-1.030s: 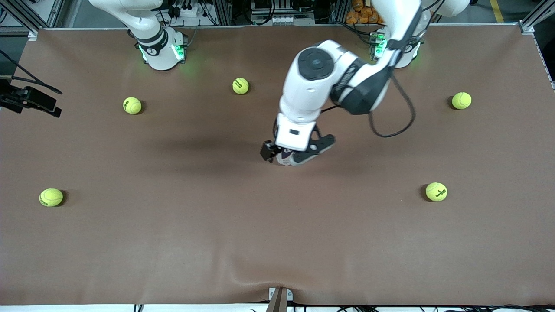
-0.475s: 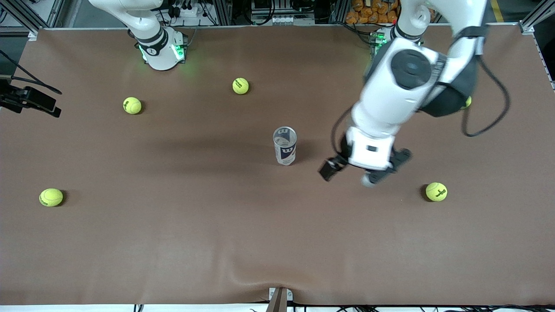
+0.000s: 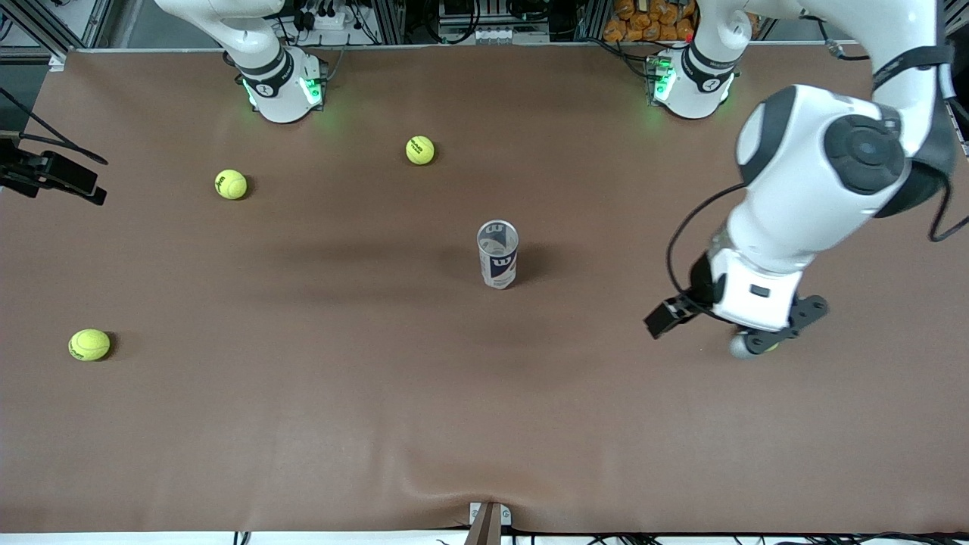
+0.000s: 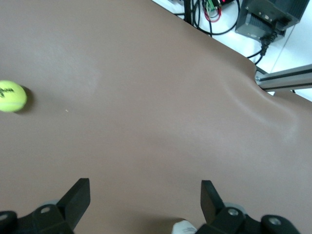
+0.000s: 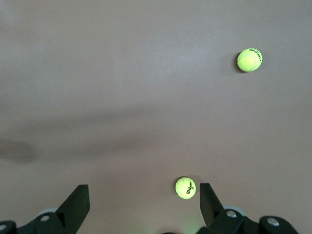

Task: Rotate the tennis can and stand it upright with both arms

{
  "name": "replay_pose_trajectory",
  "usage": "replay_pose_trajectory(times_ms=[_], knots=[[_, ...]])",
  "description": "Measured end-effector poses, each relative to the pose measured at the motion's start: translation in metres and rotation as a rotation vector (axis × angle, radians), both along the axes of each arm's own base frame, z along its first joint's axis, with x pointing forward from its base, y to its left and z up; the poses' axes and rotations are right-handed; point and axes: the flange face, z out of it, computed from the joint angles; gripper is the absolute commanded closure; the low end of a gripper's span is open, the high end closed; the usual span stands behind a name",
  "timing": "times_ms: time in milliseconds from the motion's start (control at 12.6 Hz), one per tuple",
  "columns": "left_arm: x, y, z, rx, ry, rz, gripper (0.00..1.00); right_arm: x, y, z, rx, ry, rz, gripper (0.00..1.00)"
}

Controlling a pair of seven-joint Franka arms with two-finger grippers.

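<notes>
The tennis can (image 3: 497,254) stands upright mid-table, open silvery rim up, navy and white label facing the front camera; nothing touches it. My left gripper (image 3: 708,333) hangs open and empty well away from it, over the table toward the left arm's end, above a tennis ball (image 3: 769,347) that barely shows. In the left wrist view, the left gripper (image 4: 144,195) has brown cloth and, at the bottom edge, a white bit of the can between its fingers. My right gripper (image 5: 144,197) is open and empty, high over the table; the right arm waits near its base. Only the left wrist view shows a bit of the can.
Loose tennis balls lie on the brown cloth: one (image 3: 420,150) near the right arm's base, one (image 3: 231,184) beside it, one (image 3: 89,344) toward the right arm's end. The left wrist view shows a ball (image 4: 10,96); the right wrist view shows two (image 5: 185,187) (image 5: 249,59).
The left gripper, around the can a second ago, has swung away toward the left arm's end of the table. The can stays upright in place. The right arm has not moved.
</notes>
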Motion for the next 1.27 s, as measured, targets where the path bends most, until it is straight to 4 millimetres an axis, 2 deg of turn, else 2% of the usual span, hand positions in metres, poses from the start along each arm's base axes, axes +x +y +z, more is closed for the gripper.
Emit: replay_pose_trajectory(times_ms=[158, 396, 555, 713, 951, 1109, 1268], knots=[[0.007, 0.039, 0.007, -0.029, 0.012, -0.017, 0.00, 0.000, 0.000, 0.000, 0.000, 0.000, 0.000, 0.00], [0.012, 0.115, 0.020, -0.056, 0.032, -0.038, 0.00, 0.000, 0.000, 0.000, 0.000, 0.000, 0.000, 0.00], [0.005, 0.148, 0.036, -0.036, 0.035, -0.076, 0.00, 0.000, 0.000, 0.000, 0.000, 0.000, 0.000, 0.00], [-0.013, 0.160, 0.063, -0.007, 0.050, -0.075, 0.00, 0.000, 0.000, 0.000, 0.000, 0.000, 0.000, 0.00], [-0.054, 0.165, 0.108, 0.038, 0.091, -0.077, 0.00, 0.000, 0.000, 0.000, 0.000, 0.000, 0.000, 0.00], [-0.073, 0.170, 0.129, 0.046, 0.081, -0.084, 0.00, 0.000, 0.000, 0.000, 0.000, 0.000, 0.000, 0.00], [-0.086, 0.186, 0.140, 0.058, 0.064, -0.126, 0.00, 0.000, 0.000, 0.000, 0.000, 0.000, 0.000, 0.00]])
